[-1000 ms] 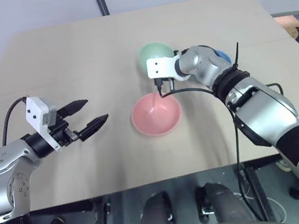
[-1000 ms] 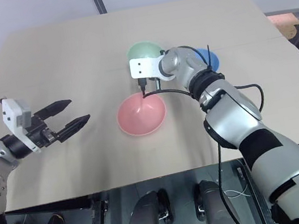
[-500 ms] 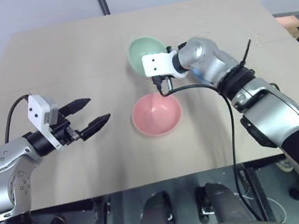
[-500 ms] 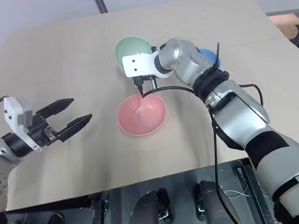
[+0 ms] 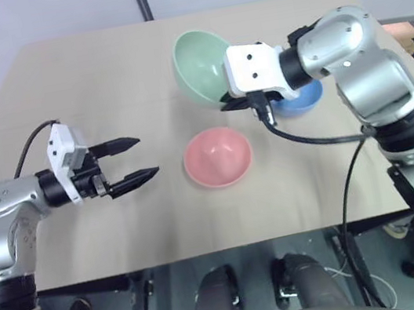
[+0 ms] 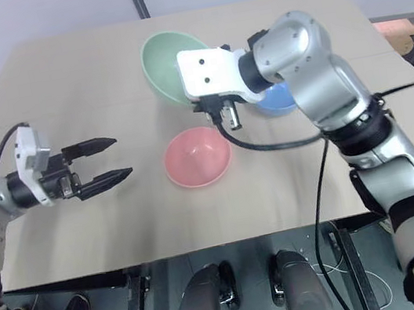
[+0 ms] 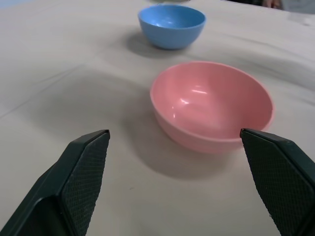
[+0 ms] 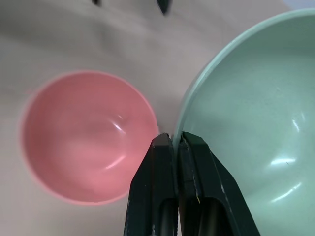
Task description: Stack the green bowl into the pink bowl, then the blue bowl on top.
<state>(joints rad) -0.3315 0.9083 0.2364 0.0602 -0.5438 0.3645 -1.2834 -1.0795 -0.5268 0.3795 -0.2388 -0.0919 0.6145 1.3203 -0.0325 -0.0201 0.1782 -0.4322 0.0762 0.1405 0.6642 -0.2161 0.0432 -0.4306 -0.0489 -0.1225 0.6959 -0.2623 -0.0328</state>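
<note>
Table: tan top, pink bowl upright near the middle, blue bowl beyond it toward the right arm. Green bowl is in the air, tilted, held only by its rim between the pinched fingers of the right gripper. Left gripper hovers beside the pink bowl, fingers spread wide, empty. Risk: thin rim grip may slip or let the bowl swing; releasing it tilted could catch the pink rim and tip it out
</note>
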